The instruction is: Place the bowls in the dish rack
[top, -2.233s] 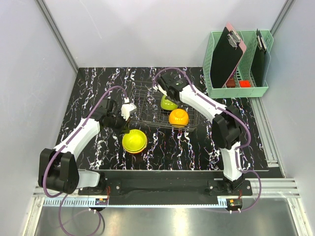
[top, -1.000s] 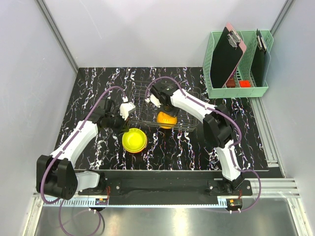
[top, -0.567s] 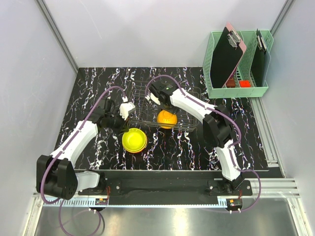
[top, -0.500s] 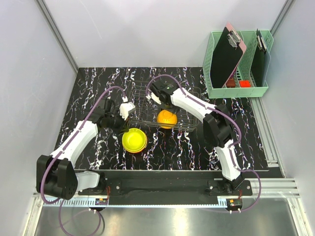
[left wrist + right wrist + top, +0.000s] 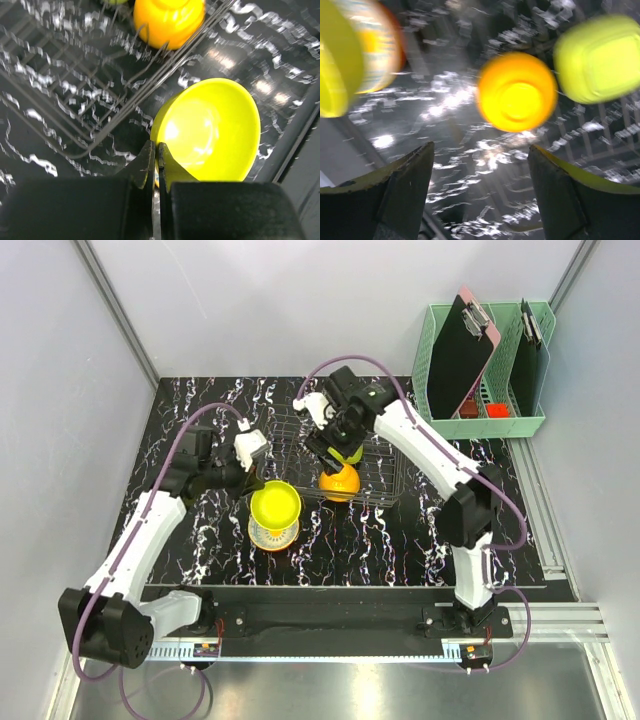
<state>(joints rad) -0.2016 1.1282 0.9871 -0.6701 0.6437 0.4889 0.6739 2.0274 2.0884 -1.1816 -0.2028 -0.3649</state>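
- Left fingers (image 5: 152, 162): pressed together on the near rim of the yellow-green bowl (image 5: 210, 130). The bowl hangs clear of the tabletop (image 5: 200, 400), tilted, mouth upward.
- Right fingers (image 5: 332, 440): spread, holding nothing, hovering over the dish rack (image 5: 290, 445).
- Risk: a thin rim pinch on smooth plastic could let the bowl swing or slip out during the carry.
- Risk: the rack lies at 1 o'clock from the held bowl. A low path would catch its near wire edge and shove it.
- Risk: the right arm sits over the rack, so the arms could meet there unless it clears.
- Rack contents: orange bowl (image 5: 340, 481) upside down at the near edge. Lime green bowl (image 5: 597, 57) upside down at its 12 o'clock; touching or just beside, cannot tell.
- Remaining bowls (image 5: 272, 538): stacked on the tabletop under the held one. Cream-white shows, with a reddish edge; count unclear.
- Appearance: small, round, glossy plastic, with a flat foot ring. Likely light.
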